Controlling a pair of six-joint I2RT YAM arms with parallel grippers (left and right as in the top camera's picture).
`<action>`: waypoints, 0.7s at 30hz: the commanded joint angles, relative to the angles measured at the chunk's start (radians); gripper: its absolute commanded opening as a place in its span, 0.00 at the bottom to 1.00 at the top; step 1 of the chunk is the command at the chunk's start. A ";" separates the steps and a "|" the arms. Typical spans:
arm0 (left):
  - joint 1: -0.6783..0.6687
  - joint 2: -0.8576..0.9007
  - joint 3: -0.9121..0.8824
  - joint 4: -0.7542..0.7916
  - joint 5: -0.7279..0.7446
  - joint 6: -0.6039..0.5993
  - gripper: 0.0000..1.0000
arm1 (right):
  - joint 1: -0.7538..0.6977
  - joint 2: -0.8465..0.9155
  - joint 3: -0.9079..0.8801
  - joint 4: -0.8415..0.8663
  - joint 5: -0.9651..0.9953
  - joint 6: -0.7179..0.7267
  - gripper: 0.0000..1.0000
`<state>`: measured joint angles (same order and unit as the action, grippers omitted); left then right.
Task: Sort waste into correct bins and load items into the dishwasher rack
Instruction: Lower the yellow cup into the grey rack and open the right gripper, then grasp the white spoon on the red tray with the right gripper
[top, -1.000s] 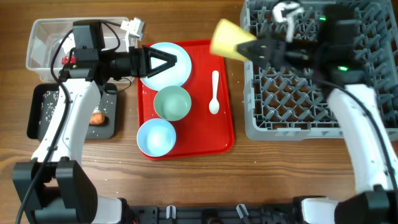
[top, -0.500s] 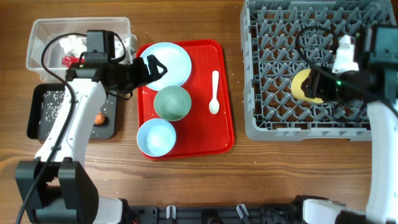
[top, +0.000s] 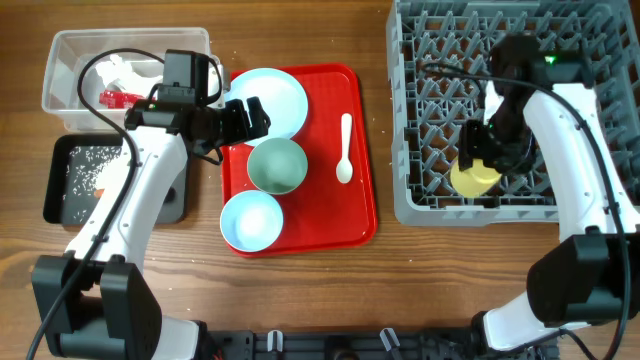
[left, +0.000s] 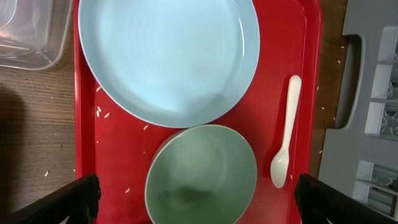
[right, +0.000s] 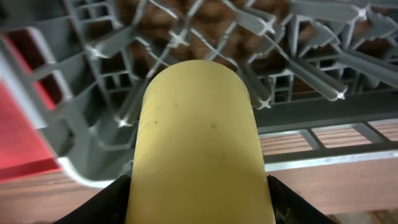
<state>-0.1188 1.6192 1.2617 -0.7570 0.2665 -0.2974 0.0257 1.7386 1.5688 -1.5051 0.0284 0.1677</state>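
- Near the front wall of the dishwasher rack (top: 430, 205), the yellow cup (top: 474, 176) hangs in the right pincer (right: 199, 202), whose fingers are clamped on its sides; the wrist view shows the cup just above the pegs (right: 261, 28).
- You cannot tell from either view which way the cup's mouth faces, so check that before you let go. A cup probably sits best mouth-down between pegs.
- Lower it straight down into a gap in the grid rather than onto a peg tip, and release only once it feels seated. If you release too high, it will likely tip.
- The rack's front wall is close beside the cup, so lift straight up to come away. The rest of the rack shows bare pegs, which leaves room further back.
- Over the red tray (top: 355, 215), the left pincer (left: 196, 199) hovers with its fingers spread wide, holding nothing, above the light blue plate (left: 168, 56) and the pale green bowl (left: 200, 174).
- The white spoon (left: 286, 134) lies close to the tray's raised edge on the rack side, so approach it from above.
- The two arms are well apart, with bare table (top: 300, 290) between the tray and the rack.
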 joint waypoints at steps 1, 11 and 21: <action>-0.003 -0.009 0.008 -0.001 -0.015 0.006 0.99 | 0.004 0.016 -0.058 0.047 0.040 0.034 0.57; -0.003 -0.009 0.008 -0.012 -0.015 0.006 0.99 | 0.004 0.021 -0.053 0.107 -0.064 0.016 0.94; 0.007 -0.009 0.008 -0.011 -0.037 0.005 1.00 | 0.139 -0.012 0.203 0.209 -0.203 0.029 0.87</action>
<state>-0.1188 1.6192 1.2617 -0.7673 0.2504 -0.2974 0.0906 1.7462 1.7439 -1.3411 -0.1242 0.1780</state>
